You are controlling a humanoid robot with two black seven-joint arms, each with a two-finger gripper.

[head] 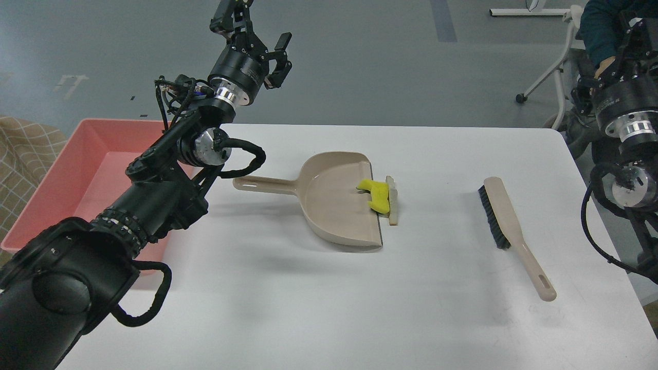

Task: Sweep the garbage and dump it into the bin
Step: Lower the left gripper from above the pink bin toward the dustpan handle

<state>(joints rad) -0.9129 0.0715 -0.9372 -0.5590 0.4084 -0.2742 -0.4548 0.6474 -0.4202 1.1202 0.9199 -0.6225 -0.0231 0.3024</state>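
Observation:
A crumpled yellow scrap [376,194] lies on the front lip of a beige dustpan [329,203]. A thin pale beige stick [393,201] lies on the table right against that lip. The salmon-pink bin [61,162] stands at the table's left edge, partly behind my left arm. My left gripper [253,26] is open and empty, raised high above the table's far edge, behind the dustpan's handle [262,184]. My right gripper [631,31] is raised at the far right, off the table; its fingers cannot be told apart.
A beige hand brush [509,228] with black bristles lies on the white table [329,308], right of the dustpan. A person in a teal top [596,25] and a wheeled chair [552,61] are behind the right arm. A checked cloth [20,154] lies left of the bin.

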